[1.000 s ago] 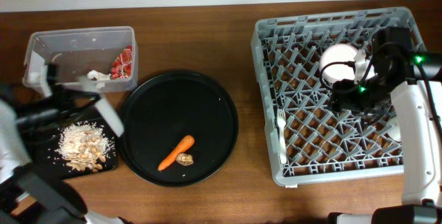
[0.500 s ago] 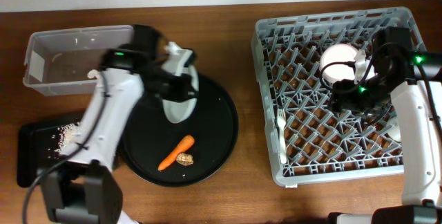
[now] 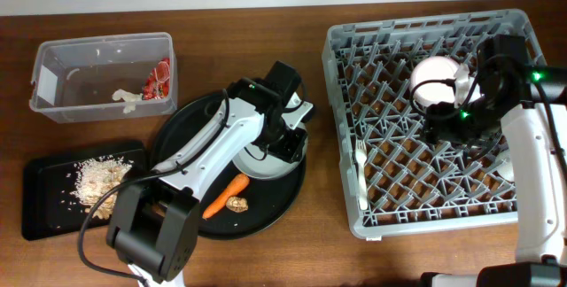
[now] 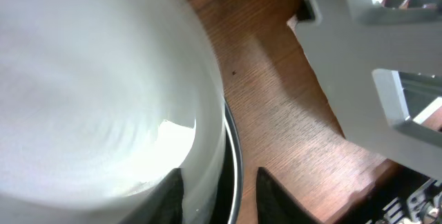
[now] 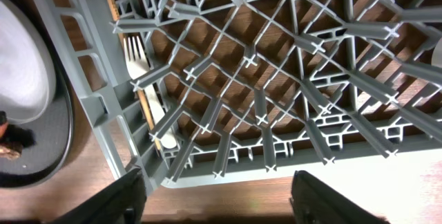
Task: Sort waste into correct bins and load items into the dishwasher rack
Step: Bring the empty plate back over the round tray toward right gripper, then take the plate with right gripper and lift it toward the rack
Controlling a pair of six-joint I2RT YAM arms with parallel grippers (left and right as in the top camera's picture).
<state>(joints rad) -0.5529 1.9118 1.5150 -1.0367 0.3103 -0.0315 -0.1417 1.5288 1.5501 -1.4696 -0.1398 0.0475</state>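
Since half a second ago the left arm has carried the pale grey plate from the upper edge of the round black tray to its right side, where the plate now rests. Observed: the left gripper has its fingers partly apart, straddling the plate's rim, with a gap at the outer finger. The right gripper is spread wide and empty, above the dishwasher rack near the white fork.

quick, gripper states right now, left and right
Left gripper: open, straddling the rim of the pale grey plate.
Right gripper: open, empty, above the dishwasher rack.
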